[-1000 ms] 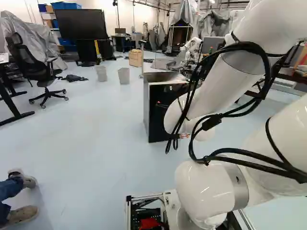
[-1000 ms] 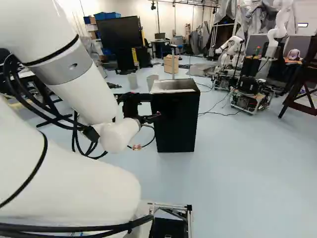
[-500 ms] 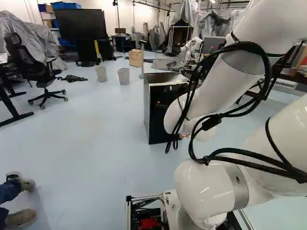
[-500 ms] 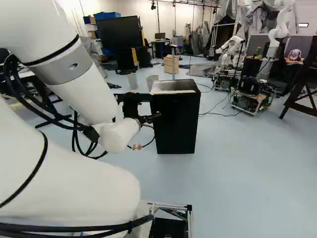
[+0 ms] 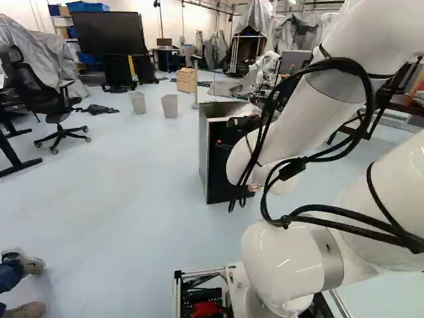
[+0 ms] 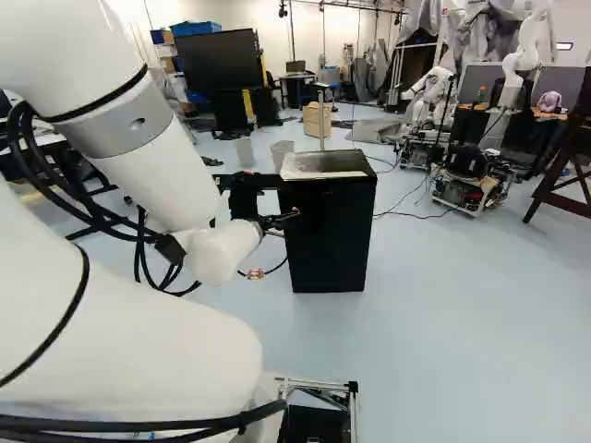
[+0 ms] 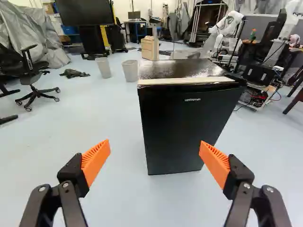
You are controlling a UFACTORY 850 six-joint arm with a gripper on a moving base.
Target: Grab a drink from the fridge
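Note:
In the right base view my gripper (image 6: 277, 220) reaches out past the white wrist, in front of the small black fridge (image 6: 330, 231). The wrist view shows the gripper (image 7: 155, 158) with its two orange pads wide apart and nothing between them. Ahead of the fingers stands the fridge (image 7: 184, 127), its dark door closed, with a shiny top and a pale strip along the top front edge. In the left base view the fridge (image 5: 211, 152) is partly hidden behind my arm. No drink can be seen.
Two grey bins (image 5: 169, 106) and a wooden cabinet (image 6: 316, 120) stand behind the fridge. Another robot (image 6: 466, 175) is on a cart at the right of the right base view. An office chair (image 5: 56, 106) and a person's shoes (image 5: 23, 262) are at the left of the left base view.
The base has moved: the fridge stands slightly nearer and lower in both base views, and the chair has shifted outward. The arm keeps its pose against its lowest joint.

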